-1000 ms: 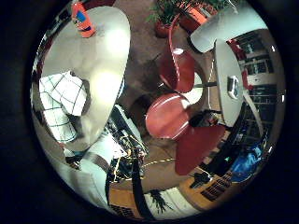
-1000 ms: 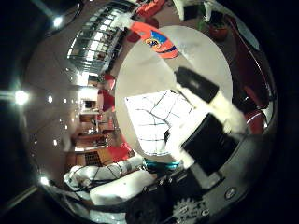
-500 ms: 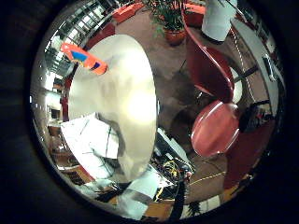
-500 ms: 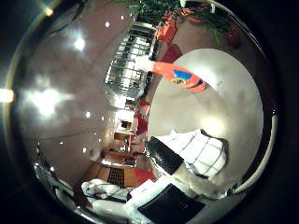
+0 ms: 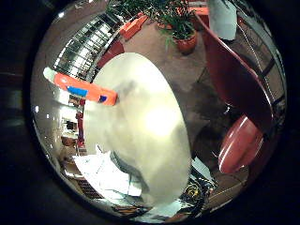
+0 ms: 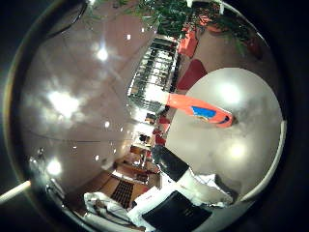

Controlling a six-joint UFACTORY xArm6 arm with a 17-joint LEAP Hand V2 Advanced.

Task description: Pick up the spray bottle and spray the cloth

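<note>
Thumb-side view — spray bottle [image 6: 200, 109] stands on the table [image 5: 154, 140], cloth [image 5: 105, 176] apart — hand [image 6: 183, 193] seemingly open, empty

The table [image 5: 154, 122] is looking like a smooth, pale laminate with a satin sheen, catching soft blobs of lamp glare. The spray bottle [image 5: 84, 89] is coming across as glossy orange plastic with a blue label patch on its side. The cloth [image 5: 105, 173] is reading as soft white fabric, matt, crumpled, with thin dark grid lines. The hand [image 6: 186, 193] is showing matt black and white hard plastic on its fingers [image 6: 169, 162]. The chairs [image 5: 241, 140] are gleaming like moulded red plastic, and the floor [image 5: 187, 70] is looking dull and matt.
</note>
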